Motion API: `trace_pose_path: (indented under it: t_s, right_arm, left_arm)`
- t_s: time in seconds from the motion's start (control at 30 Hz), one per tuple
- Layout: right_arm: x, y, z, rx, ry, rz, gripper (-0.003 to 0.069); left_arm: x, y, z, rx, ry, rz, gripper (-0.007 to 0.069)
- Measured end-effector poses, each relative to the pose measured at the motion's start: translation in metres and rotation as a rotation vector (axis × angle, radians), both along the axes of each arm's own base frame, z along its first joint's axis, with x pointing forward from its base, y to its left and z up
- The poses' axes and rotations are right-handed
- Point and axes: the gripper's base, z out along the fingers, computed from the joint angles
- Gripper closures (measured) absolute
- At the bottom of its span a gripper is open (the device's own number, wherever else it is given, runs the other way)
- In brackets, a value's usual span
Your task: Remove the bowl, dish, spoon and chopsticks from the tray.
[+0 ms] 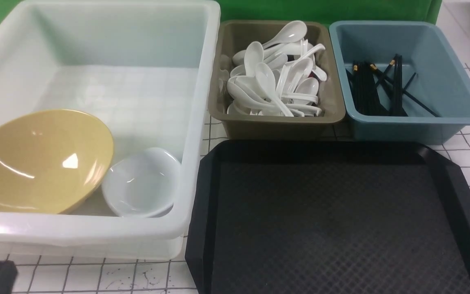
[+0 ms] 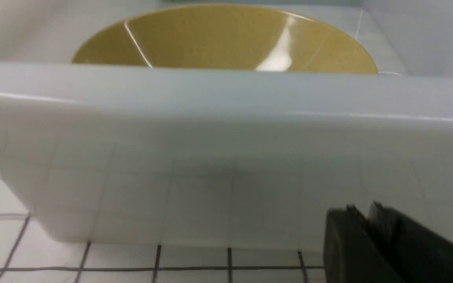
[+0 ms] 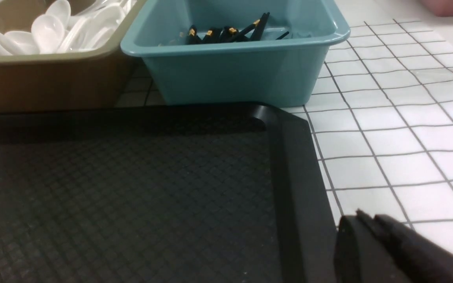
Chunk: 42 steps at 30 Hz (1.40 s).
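Note:
The black tray lies bare at the front right, with nothing on it. The yellow bowl leans tilted inside the white tub, and the small white dish rests beside it on the right. White spoons are piled in the olive bin; I cannot tell the task's spoon from the others. Black chopsticks lie in the blue bin. My left gripper is shut and empty, low in front of the tub's near wall. My right gripper is shut and empty, just off the tray's right rim.
The tub, olive bin and blue bin stand side by side behind and left of the tray on a white tiled table. The tub's tall near wall stands between my left gripper and the bowl. A green backdrop is at the back.

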Motion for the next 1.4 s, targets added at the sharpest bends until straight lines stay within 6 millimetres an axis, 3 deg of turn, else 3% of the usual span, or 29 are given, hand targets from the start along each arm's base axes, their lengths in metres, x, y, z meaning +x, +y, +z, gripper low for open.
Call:
trace_pose_path:
  t_s: [1.4]
  right_arm:
    - [-0.0001,0.0000,0.0003,0.000,-0.002,0.000,0.0550]
  left_arm:
    - [0.0004,-0.0029,0.0002,0.011,-0.016,-0.036,0.0589]
